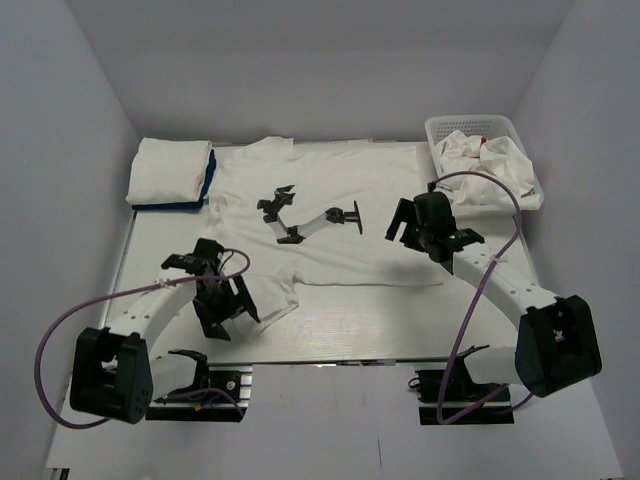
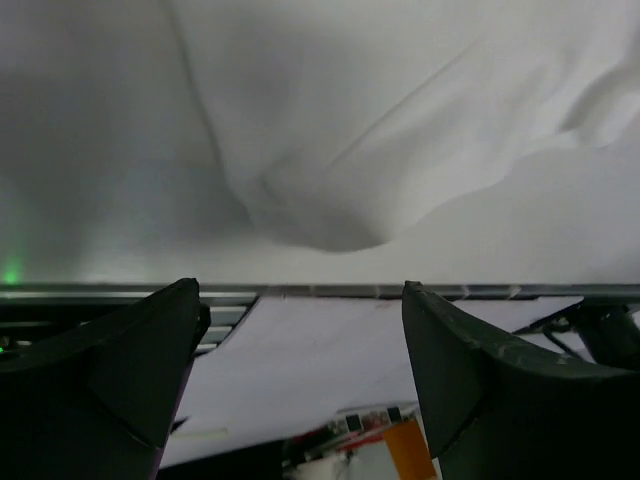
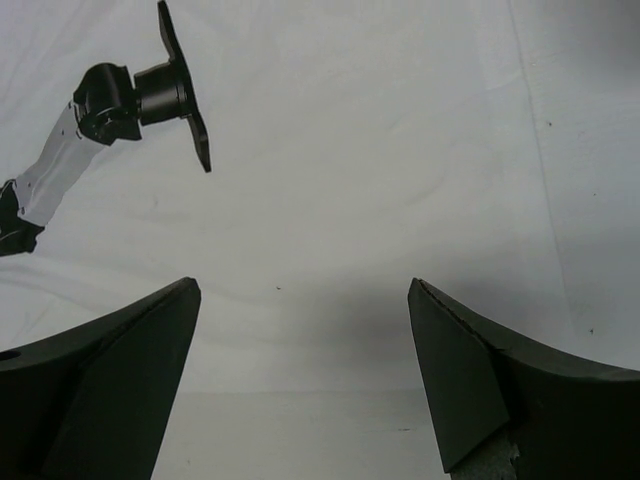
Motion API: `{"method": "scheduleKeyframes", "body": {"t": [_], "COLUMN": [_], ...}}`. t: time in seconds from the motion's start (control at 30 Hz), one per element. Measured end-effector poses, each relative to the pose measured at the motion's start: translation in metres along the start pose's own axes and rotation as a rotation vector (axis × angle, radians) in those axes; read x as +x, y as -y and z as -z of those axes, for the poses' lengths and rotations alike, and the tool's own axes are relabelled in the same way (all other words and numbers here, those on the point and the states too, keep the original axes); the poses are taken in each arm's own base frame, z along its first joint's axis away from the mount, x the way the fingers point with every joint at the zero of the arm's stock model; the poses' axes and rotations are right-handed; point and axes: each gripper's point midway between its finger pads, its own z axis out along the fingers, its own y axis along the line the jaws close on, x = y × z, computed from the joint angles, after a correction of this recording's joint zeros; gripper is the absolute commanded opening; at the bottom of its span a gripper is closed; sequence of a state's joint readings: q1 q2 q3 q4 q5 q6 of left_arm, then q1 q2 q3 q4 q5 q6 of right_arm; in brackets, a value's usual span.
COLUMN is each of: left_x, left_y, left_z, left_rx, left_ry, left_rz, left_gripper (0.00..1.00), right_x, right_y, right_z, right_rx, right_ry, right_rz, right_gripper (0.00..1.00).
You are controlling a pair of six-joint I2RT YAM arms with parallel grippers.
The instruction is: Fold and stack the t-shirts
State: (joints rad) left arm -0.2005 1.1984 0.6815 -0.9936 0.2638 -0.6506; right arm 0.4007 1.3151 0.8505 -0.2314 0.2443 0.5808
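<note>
White walls [image 1: 60, 150], worktop [image 1: 400, 325] with a white t-shirt [image 1: 340, 190] flat mid-surface. The fold looks about to begin. The left claw [image 1: 225, 303] is wide open and empty by the near-left sleeve. The right claw [image 1: 403, 226] is wide open and empty over the right side. Next: pinch the edges. A folded stack [image 1: 170, 168] sits in the far-left corner.

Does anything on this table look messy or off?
Mainly the basket at the far right: crumpled shirts lie heaped inside it. The spread white shirt also has a sleeve rucked up beside the left gripper.
</note>
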Motion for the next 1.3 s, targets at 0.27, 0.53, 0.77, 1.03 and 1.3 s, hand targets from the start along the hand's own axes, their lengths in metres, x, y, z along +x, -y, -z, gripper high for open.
{"method": "scheduleKeyframes", "body": {"t": [0.27,0.53,0.77,1.03,1.3], "left_x": [0.032,0.017,0.021,0.026,0.048], "left_y": [-0.014,-0.017,-0.005,-0.004,-0.012], "left_z": [-0.016,-0.038,-0.046,-0.042,-0.026], "left_rx": [-0.014,-0.074,-0.028,-0.012,-0.019], "left_ry": [-0.070,-0.059,-0.138,-0.157,-0.220], "left_rz": [0.100,0.132,0.123,0.077,0.033], "left_gripper": [0.82,0.55,0.00,0.00,0.00], "right_x": [-0.013,-0.003,0.010,0.049,0.084], "right_y": [0.016,0.035,0.063,0.109,0.118], "right_z": [0.006,0.013,0.018,0.026,0.016], "right_rx": [0.046,0.076,0.178,0.335,0.337], "right_ry": [0.056,0.058,0.005,-0.124,-0.251], "right_rz": [-0.034,-0.076,-0.149,-0.240,-0.297], "right_gripper": [0.90,0.90,0.90,0.88,0.86]}}
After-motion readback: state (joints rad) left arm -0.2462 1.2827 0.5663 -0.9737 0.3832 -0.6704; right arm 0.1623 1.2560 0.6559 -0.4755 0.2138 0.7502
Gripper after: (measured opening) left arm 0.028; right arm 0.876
